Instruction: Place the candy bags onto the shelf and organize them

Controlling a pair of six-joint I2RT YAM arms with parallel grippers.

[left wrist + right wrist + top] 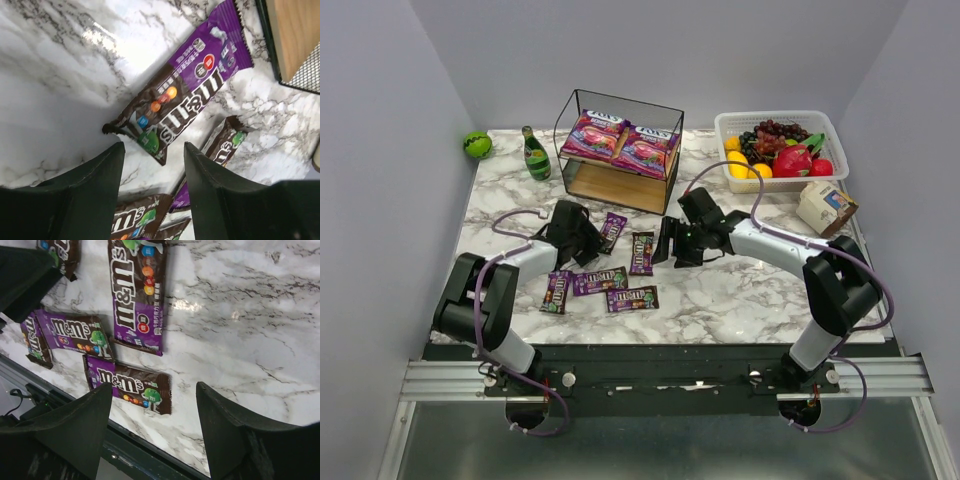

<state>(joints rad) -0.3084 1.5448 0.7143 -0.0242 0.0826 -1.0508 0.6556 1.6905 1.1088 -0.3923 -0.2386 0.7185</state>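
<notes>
A: Where are the candy bags found?

B: One pink bag [594, 133] and a second pink bag [646, 150] are laid side by side on the upper board of the shelf [615, 185]; five small packets are left flat on the table [740, 290] in front of it. A first packet [613, 230] and a second packet [642, 252] are set lengthwise between the two grippers; three more packets [599, 280] are grouped nearer the arms' bases.

A: How are the fingers held?

B: The left gripper [592, 243] is spread apart, with nothing caught between its fingers [95, 175]; the end of the first packet is seen just ahead of the tips. The right gripper [667, 245] is likewise spread wide; nothing is gripped, and it is hung over bare marble beside the second packet.

A: What is set around them?

B: A green bottle [535, 153] and a green ball [477, 144] are placed on the left arm's side of the shelf; a white basket [790, 184] of fruit and a small carton [825, 207] are placed on the right arm's side.
</notes>
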